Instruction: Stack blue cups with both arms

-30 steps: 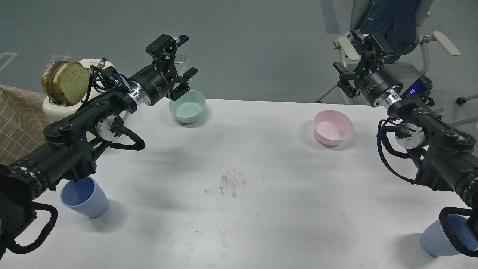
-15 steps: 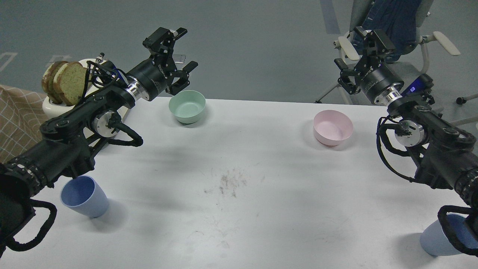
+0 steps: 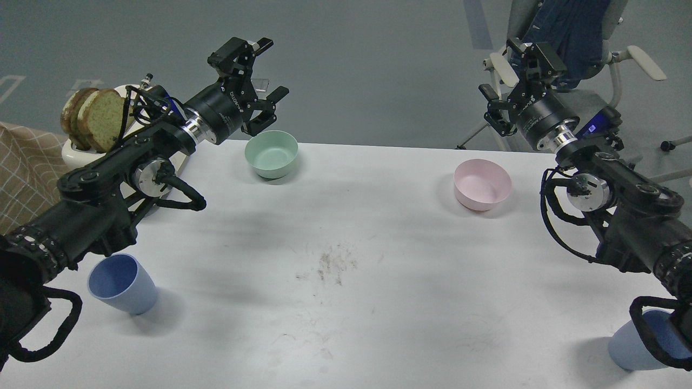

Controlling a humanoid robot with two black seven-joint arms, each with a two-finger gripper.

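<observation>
The white table (image 3: pixel 346 302) lies bare across its middle and front edge; a green bowl (image 3: pixel 271 154) and pink bowl (image 3: pixel 482 184) stand by the far edge, blue cups (image 3: pixel 122 283) (image 3: pixel 630 351) at the front corners

Two matte periwinkle-blue plastic tumblers stand upright and well apart on my white table (image 3: pixel 378 302): one cup (image 3: pixel 123 283) near the front left, the other (image 3: pixel 638 346) at the front right corner, partly hidden by my right arm's cable.
</observation>
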